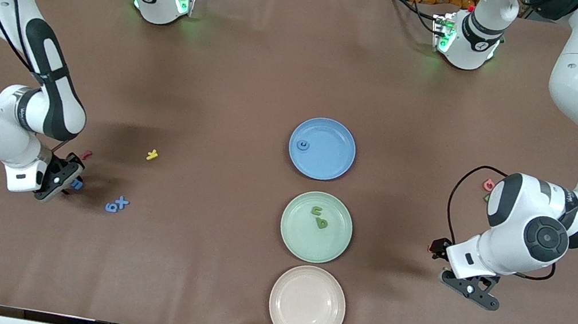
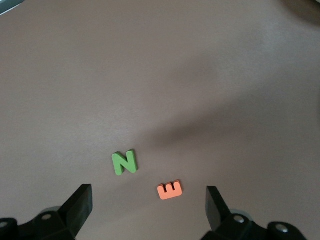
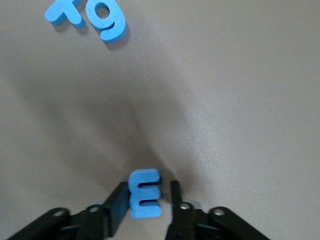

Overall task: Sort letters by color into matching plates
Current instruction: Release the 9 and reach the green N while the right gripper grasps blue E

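Brown table (image 1: 258,64) — plates (image 1: 316,227), scattered letters (image 1: 117,205)

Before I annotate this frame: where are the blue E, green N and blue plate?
blue E (image 3: 144,194), right wrist view, middle bar.
green N (image 2: 124,162), left wrist view, diagonal.
blue plate (image 1: 331,160), front view, bare floor.

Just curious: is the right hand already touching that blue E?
Still closing: the right wrist view shows the right hand with a finger on either side of the blue E.

Both glossy white arms carry dark grey joint caps, black bands and looping black cables; green lights glow at their round bases.
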You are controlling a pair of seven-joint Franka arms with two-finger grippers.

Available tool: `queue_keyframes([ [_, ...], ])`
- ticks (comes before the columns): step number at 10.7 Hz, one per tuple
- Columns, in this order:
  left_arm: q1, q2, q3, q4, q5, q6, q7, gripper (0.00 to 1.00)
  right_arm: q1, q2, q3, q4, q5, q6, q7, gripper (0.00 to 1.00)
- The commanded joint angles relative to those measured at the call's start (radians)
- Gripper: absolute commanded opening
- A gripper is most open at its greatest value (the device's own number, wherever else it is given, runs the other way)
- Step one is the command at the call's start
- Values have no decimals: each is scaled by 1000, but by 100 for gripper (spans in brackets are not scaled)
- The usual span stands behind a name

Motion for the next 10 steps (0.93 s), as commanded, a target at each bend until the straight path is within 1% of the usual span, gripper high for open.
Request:
queue_keyframes([
  [1, 4, -1, -6, -12, 138, 7, 22, 100, -16, 1, 14, -11, -18, 18, -9, 27],
  [2, 36, 5, -7, -13, 143, 16, 41, 100, -14, 1, 14, -11, -18, 18, -4, 20],
  [3, 49, 8, -9, -13, 140, 28, 68, 100, -14, 0, 14, -11, -18, 15, -3, 16],
  [5, 95, 25, -15, -19, 131, 73, 114, 100, -11, -17, 14, -8, -13, -3, 14, 11],
  [6, 116, 36, -21, -27, 108, 94, 127, 100, -4, -38, 14, -7, -9, -40, 52, 10],
  [7, 118, 36, -23, -27, 97, 99, 145, 100, 15, -69, 14, -5, -4, -93, 127, 10],
  [9, 118, 39, -23, -27, 97, 100, 154, 100, 100, -130, 14, -1, -6, -210, 419, 12],
  [10, 118, 48, -23, -27, 97, 113, 154, 100, 145, -146, 14, 4, -6, -235, 565, 14],
])
